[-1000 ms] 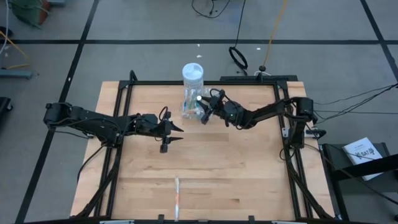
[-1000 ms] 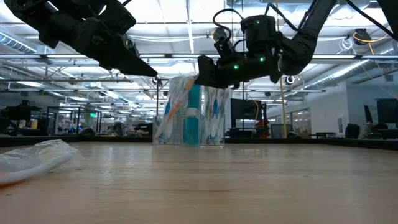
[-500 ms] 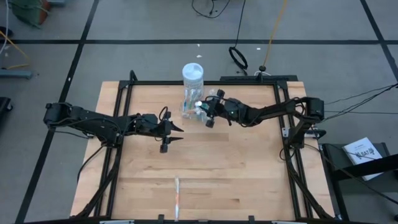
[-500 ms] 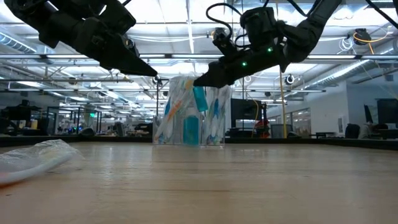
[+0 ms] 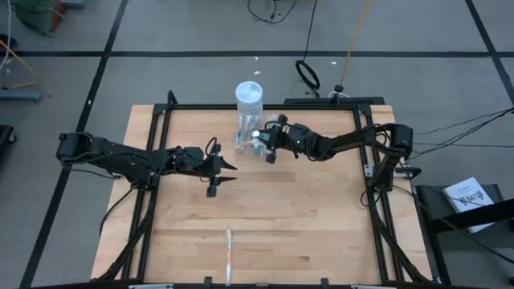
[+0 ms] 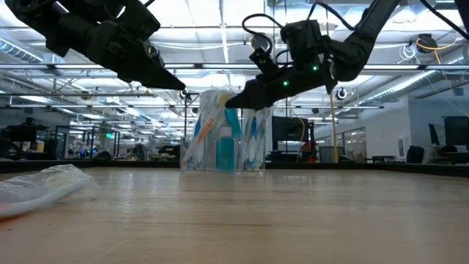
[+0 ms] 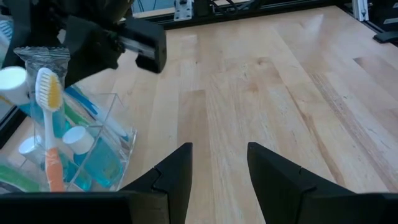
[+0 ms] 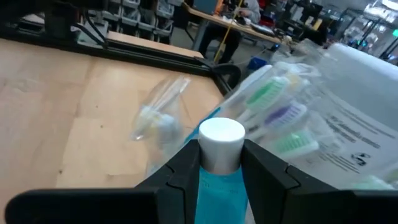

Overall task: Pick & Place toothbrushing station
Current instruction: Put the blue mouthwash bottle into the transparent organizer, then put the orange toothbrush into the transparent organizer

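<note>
The toothbrushing station (image 5: pixel 243 138) is a clear plastic holder with toothbrushes and blue tubes, and it stands on the table's far middle. It also shows in the low view (image 6: pixel 253 139) and the left wrist view (image 7: pixel 93 149). My right gripper (image 5: pixel 262 146) is at the station's top, shut on a blue tube (image 8: pixel 217 186) with a white cap (image 8: pixel 221 138). My left gripper (image 5: pixel 222 170) is open and empty, above the table to the left of the station. My right gripper pinches the blue tube between its two fingers, just under the white cap (image 8: pixel 219 167). The fingers (image 6: pixel 238 97) slant down at it from the table's right side. The tube stands tilted among the things in the station, and its lower end is hidden there.
A white lidded jar (image 5: pixel 249 95) stands just behind the station at the far edge. A toothbrush in a clear wrapper (image 5: pixel 229 253) lies near the table's near edge and also shows in the low view (image 6: pixel 44 185). Black frame rails run along the table's sides.
My right gripper has tipped its fingers downward and come a little toward the station's top, ending on the blue tube. The tube's upper part now leans under the fingers. My left arm has kept still.
</note>
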